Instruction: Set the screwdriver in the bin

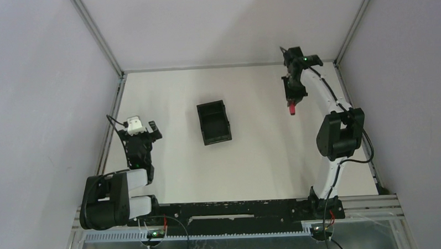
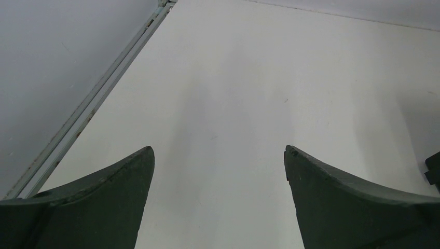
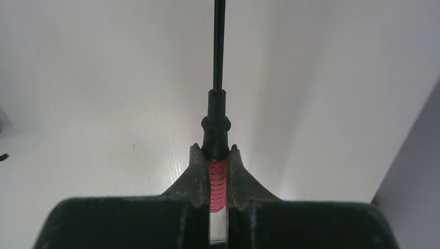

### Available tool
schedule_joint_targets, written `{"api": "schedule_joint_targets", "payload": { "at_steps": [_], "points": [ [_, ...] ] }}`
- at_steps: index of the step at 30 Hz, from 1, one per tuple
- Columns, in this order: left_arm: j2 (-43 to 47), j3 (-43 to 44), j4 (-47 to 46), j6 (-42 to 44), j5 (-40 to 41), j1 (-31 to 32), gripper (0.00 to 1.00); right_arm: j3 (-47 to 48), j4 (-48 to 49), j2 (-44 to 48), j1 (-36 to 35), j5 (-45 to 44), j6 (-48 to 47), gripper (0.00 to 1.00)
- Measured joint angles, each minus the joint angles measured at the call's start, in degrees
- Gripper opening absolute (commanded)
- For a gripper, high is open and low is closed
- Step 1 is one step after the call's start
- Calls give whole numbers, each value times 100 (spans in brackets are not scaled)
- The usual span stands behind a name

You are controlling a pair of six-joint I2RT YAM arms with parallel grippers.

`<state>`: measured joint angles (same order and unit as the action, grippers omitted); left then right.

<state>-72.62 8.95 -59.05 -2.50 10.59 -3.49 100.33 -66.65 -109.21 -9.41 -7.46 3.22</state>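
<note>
**Pale counter (image 1: 263, 156): screwdriver (image 1: 291, 107) gripped well right of the bin (image 1: 214, 122)**

A white counter, closed in by plain grey panels and edged with aluminium rail, carries a single black open-top bin. The bin sits near the middle, its long side running roughly front to back and slightly skewed.

Well to the right of the bin, and a little farther back, the right fingers (image 3: 194, 176) are clamped on the screwdriver's ribbed red handle. That arm's wrist camera shows the black collar and thin black shaft jutting straight out past the fingertips, over bare counter. From above, only a patch of red shows at the end of the right arm. Whether the shaft's tip touches the counter cannot be told. The screwdriver is outside the bin.

Well to the left of the bin, and slightly nearer the arms' bases, the left fingers (image 2: 119, 199) are spread wide with only white counter between them. A sliver of something dark at the right margin of the left wrist view is too small to identify.
</note>
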Motion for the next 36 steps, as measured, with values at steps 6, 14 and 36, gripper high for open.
{"api": "schedule_joint_targets", "payload": {
  "at_steps": [6, 14, 36],
  "points": [
    [0, 0, 0, 0, 0, 0, 100, 1001, -820, 2, -59, -127, 428, 0],
    [0, 0, 0, 0, 0, 0, 100, 1493, -614, -564, -1491, 323, 1078, 0],
    [0, 0, 0, 0, 0, 0, 100, 2614, 697, -2441, -3488, 415, 367, 17]
  ]
}}
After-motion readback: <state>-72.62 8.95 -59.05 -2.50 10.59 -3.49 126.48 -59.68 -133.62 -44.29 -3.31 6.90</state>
